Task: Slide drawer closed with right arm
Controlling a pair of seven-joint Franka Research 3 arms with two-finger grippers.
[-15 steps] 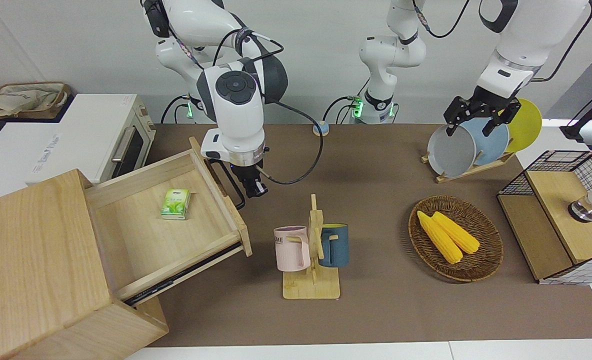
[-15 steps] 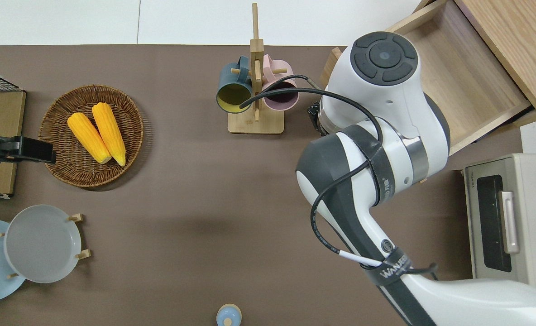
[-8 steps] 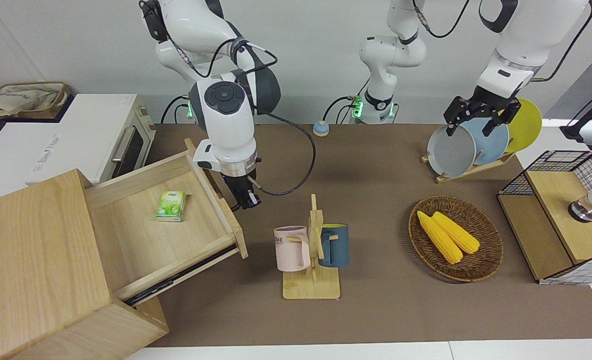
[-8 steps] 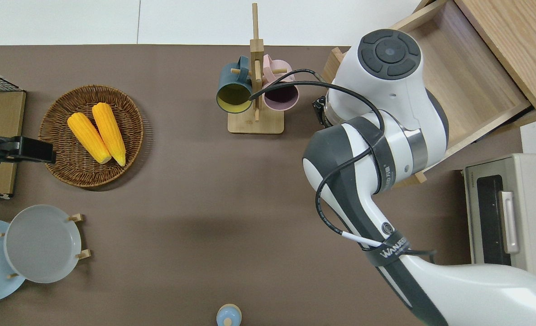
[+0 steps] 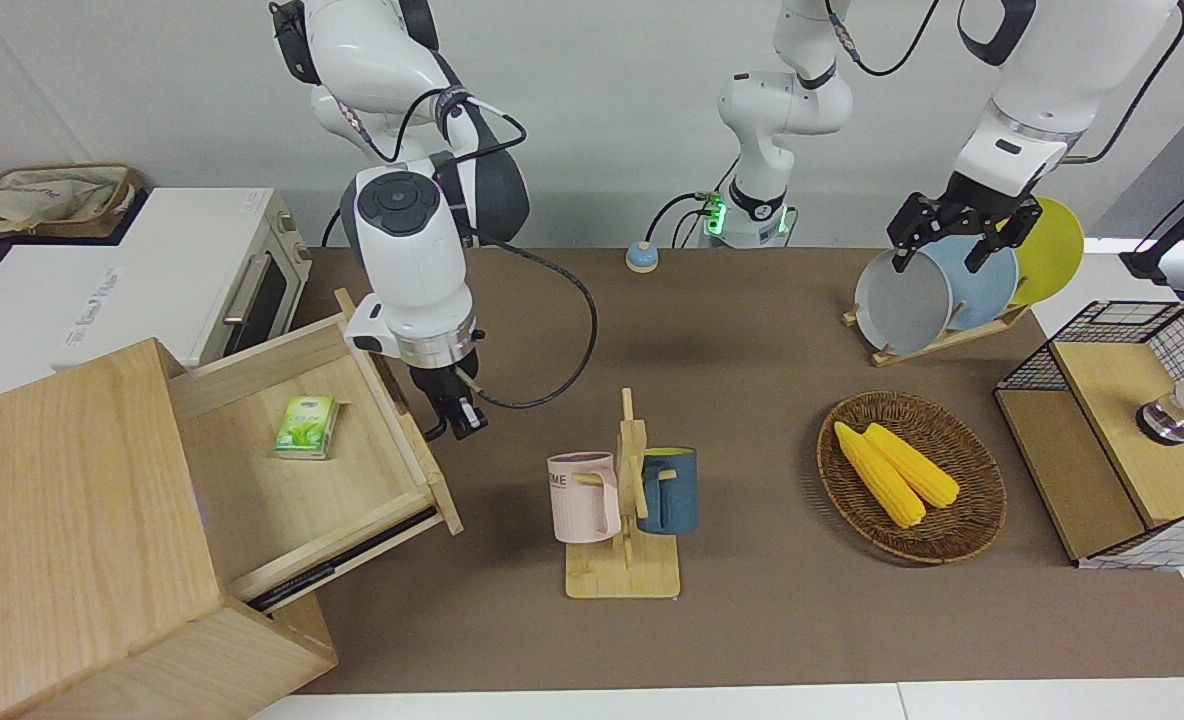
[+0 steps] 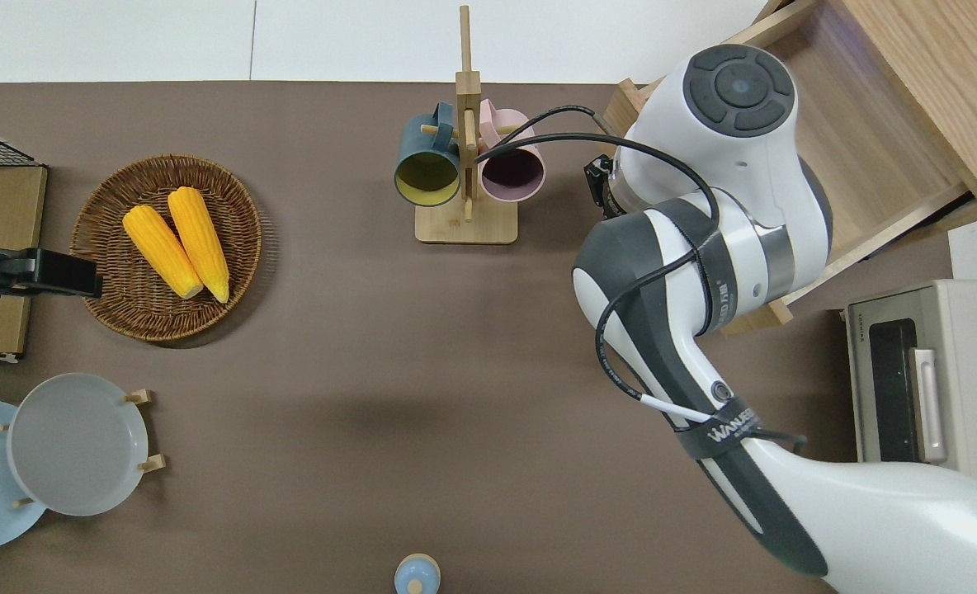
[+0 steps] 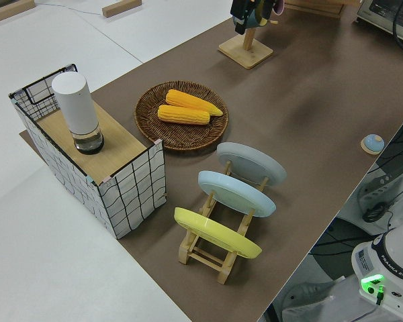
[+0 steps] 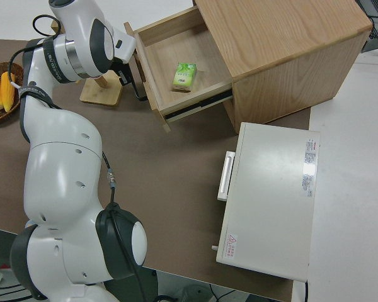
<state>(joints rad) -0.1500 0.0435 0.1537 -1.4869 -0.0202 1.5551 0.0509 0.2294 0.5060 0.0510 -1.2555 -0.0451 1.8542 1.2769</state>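
The pale-wood cabinet (image 5: pixel 72 540) sits at the right arm's end of the table (image 5: pixel 752 330), and its drawer (image 5: pixel 302 470) stands well out, roughly halfway home by my reading, with a small green packet (image 5: pixel 305 427) lying flat on the drawer floor. The right arm (image 5: pixel 407 250) reaches down so that the right gripper (image 5: pixel 455 413) is right against the drawer front, at the black bar handle (image 8: pixel 137 82). Whether the jaws are clamped on that bar or just pressing beside it, I cannot tell; the wrist hides them from above and the side view does not settle it. This looks like the push itself, mid-travel. The next move calls for a steady shove straight along the drawer's slide line, into the cabinet, keeping contact square on the front so the drawer does not rack on its runners.

The left arm is parked, its jaws visibly spread (image 5: pixel 962 235).

The table is covered in a flat brown mat, and the push path looks free. A white toaster oven (image 5: pixel 202 270) stands beside the cabinet, nearer to the robots. Toward the left arm's end there is a wire-mesh box (image 5: pixel 1122 430) with a white cylinder (image 7: pixel 77 111) on its shelf, a rack of plates (image 5: pixel 952 285), a wicker basket (image 5: pixel 912 480) with two corn cobs (image 5: pixel 892 470), and mid-table a wooden mug tree (image 5: pixel 627 500) with a pink mug (image 5: pixel 582 495) and a blue mug (image 5: pixel 667 490), near the gripper but apart from it. A plain pale wall backs the robots.
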